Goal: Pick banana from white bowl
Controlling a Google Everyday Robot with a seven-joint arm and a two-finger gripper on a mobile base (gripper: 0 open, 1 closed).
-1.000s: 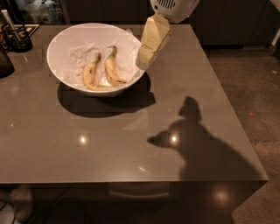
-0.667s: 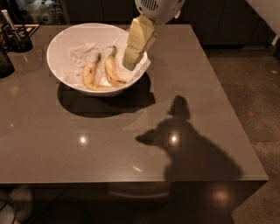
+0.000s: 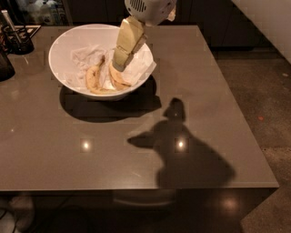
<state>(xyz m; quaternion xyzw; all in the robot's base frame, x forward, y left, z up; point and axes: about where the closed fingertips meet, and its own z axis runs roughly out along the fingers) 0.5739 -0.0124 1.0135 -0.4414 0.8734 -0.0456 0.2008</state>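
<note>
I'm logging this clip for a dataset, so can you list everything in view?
white bowl: one, glossy white, far-left part of the table
bananas: two, yellow with brown marks, side by side in the bowl
paper lining: one, white, crumpled, in the bowl under the bananas
table: one, glossy grey-brown, fills most of the view
utensil holder: one, dark, far-left corner of the table
dark container: one, black, left edge, cut off
robot's shadow: one, dark, on the table in front of and right of the bowl
floor: speckled brown, right of the table
arm housing: one, white with a grille, above the bowl's far rim
claw: one, cream, in the air well above the bowl
</note>
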